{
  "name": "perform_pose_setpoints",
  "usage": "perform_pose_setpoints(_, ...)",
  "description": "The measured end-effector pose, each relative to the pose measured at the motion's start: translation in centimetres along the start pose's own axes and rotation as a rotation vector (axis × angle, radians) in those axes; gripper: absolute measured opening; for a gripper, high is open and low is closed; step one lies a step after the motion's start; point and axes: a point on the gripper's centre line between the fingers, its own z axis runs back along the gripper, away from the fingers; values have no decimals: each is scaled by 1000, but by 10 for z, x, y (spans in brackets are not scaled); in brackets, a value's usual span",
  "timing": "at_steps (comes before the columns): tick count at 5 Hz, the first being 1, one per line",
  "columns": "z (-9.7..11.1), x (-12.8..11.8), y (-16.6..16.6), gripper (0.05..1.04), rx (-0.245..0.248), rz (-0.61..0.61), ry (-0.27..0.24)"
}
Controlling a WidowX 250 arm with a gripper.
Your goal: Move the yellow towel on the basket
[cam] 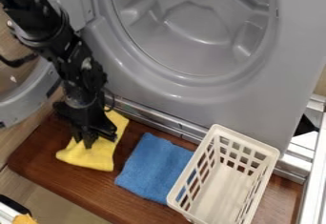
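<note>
The yellow towel (89, 156) is being lifted off the wooden surface (51, 175), in the lower left of the frame, and the pincer (89, 141) is closed upon it. How much cloth it has inside, I cannot tell. This is the first danger, I think: a hold on only a thin fold could let the towel slip out when it is lifted. The blue towel (153, 168) lies just to the right, between the yellow one and the basket (247, 138). If the yellow towel is carried too low, its loose end may drag over the blue one and pull it along. The basket, in the lower right, has a raised rim and walls with many openings; hanging cloth may catch on the near side, and as the basket looks light, it could slide or tip. A release too early would probably leave the towel half outside. Behind, the grey machine (191, 87) rises close to the work, so a path too far toward the top might bring the arm (57, 42) against it.
</note>
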Motion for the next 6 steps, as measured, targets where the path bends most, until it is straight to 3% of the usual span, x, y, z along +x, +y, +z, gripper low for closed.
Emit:
perform_pose_setpoints(1, 24, 0, -2, 91, -19, 32, -12)
perform_pose_setpoints(3, 74, 2, -47, 91, -133, -20, -108)
perform_pose_setpoints(5, 90, 6, -116, 91, -280, -178, -169)
perform_pose_setpoints(6, 87, 11, -148, 91, -344, -247, -183)
